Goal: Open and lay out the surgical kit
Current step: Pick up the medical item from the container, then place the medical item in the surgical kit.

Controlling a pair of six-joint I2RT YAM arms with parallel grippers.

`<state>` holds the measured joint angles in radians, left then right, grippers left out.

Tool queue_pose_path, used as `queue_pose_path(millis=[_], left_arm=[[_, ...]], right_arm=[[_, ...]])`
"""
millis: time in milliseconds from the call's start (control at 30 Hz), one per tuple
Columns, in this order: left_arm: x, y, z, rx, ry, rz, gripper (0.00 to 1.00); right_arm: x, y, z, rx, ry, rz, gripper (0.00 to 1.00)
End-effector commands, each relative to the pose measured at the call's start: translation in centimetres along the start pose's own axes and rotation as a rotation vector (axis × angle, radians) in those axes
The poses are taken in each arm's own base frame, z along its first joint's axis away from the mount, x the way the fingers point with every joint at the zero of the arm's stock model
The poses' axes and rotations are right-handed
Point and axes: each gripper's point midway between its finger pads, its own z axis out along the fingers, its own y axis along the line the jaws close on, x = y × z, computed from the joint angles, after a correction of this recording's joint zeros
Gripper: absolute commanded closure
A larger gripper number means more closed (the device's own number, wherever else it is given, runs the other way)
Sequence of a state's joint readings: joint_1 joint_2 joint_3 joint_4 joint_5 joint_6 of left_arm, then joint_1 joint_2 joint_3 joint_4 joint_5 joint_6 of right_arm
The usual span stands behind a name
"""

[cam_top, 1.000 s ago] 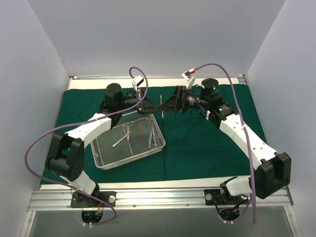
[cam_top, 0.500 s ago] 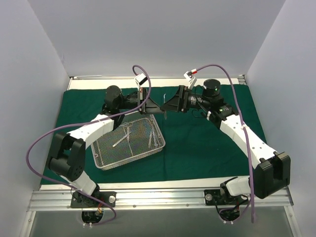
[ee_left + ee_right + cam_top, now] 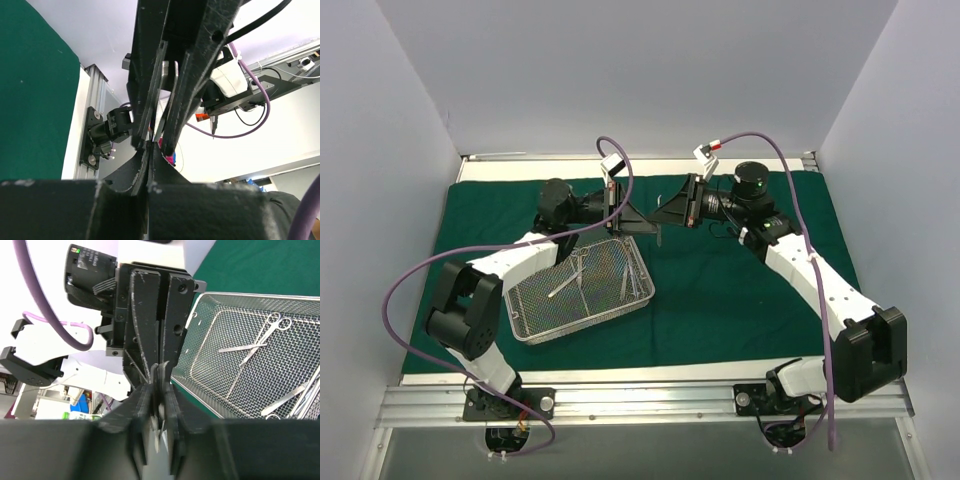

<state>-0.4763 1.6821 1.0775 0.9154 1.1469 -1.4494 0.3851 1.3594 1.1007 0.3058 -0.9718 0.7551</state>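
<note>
Surgical kit: mesh tray (image 3: 535, 305) on green drape (image 3: 740, 300).
Left gripper (image 3: 638, 222), right gripper (image 3: 662, 218): both clamped on one instrument (image 3: 658, 238).
Risk: mistimed release drops it.

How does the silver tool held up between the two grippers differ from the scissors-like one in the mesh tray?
The held tool hangs in the air, pinched where the left gripper and right gripper meet; the scissors-like tool lies flat in the mesh tray. The held tool shows only plain thin strips; the scissors-like tool has two ring handles. Both are slim silver metal.
</note>
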Motion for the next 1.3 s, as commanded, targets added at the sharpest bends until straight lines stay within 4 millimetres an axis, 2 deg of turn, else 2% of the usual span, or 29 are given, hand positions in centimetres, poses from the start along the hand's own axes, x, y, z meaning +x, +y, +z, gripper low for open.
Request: queue_pose_path(millis=[0,67,167,367,433,600,733,767,800,833,867,900,933,967,1000,1033,1067,1133,1167,1267], left_arm=[[0.3,-0.8,-0.1,0.038,0.015,0.065,0.98],[0.3,-0.7,-0.1,0.037,0.016,0.061,0.98],[0.6,-0.2,-0.2,0.031,0.018,0.058,0.97],[1.2,1.4,-0.9,0.009,0.03,0.043,0.77],[1.3,1.9,-1.3,-0.003,0.02,0.038,0.64],[1.0,2.8,-2.3,-0.052,-0.011,0.041,0.55],[0.9,5.4,-3.8,-0.215,-0.015,0.03,0.52],[0.7,5.8,-4.2,-0.262,-0.022,0.039,0.35],[0.0,6.2,-4.8,-0.336,-0.057,0.064,0.24],[1.3,7.8,-5.8,-0.427,-0.014,0.042,0.23],[0.2,7.1,-6.0,-0.47,-0.014,0.094,0.2],[-0.5,8.8,-7.1,-0.609,-0.044,0.11,0.04],[0.9,10.2,-8.9,-0.731,0.013,0.094,0.06],[-0.4,9.7,-9.5,-0.803,0.005,0.15,0.06],[-0.6,9.9,-10.5,-0.878,0.01,0.178,0.06],[-0.8,11.1,-12.9,-1.031,0.008,0.199,0.06],[-1.1,11.1,-13.7,-1.088,-0.003,0.219,0.06],[-1.9,10.9,-16.1,-1.216,-0.046,0.246,0.06],[-2.1,10.8,-16.8,-1.234,-0.062,0.246,0.06],[-2.4,10.2,-17.6,-1.165,-0.102,0.208,0.06]], right_arm=[[-0.9,1.4,-0.6,-0.06,-0.019,-0.053,0.89],[-1.0,1.2,-0.8,-0.056,-0.022,-0.048,1.0],[-1.2,0.8,-1.1,-0.044,-0.033,-0.032,1.0],[-2.2,0.0,-2.0,-0.044,-0.087,0.031,1.0],[-2.7,-0.7,-2.4,-0.029,-0.109,0.047,1.0],[-2.8,-2.1,-2.7,0.009,-0.124,0.081,1.0],[-2.8,-4.8,-3.1,0.114,-0.124,0.088,1.0],[-2.2,-6.0,-3.3,0.166,-0.098,0.126,1.0],[-2.8,-6.5,-3.3,0.189,-0.096,0.115,1.0],[-3.1,-7.5,-3.6,0.232,-0.104,0.087,1.0],[-2.2,-9.0,-4.2,0.308,-0.075,0.132,1.0],[-3.1,-10.0,-4.7,0.368,-0.074,0.12,1.0],[-3.1,-11.4,-5.4,0.437,-0.062,0.12,1.0],[-2.3,-14.7,-8.0,0.642,-0.028,0.11,1.0],[-2.4,-16.9,-9.1,0.767,-0.001,0.088,1.0],[-4.2,-17.2,-10.3,0.857,-0.006,0.023,1.0],[-4.1,-19.3,-13.2,1.047,0.028,-0.016,1.0],[-4.6,-21.8,-15.4,1.165,0.058,-0.032,1.0],[-4.8,-23.2,-17.8,1.274,0.079,-0.057,1.0],[-4.3,-26.2,-20.9,1.415,0.14,-0.068,1.0]])
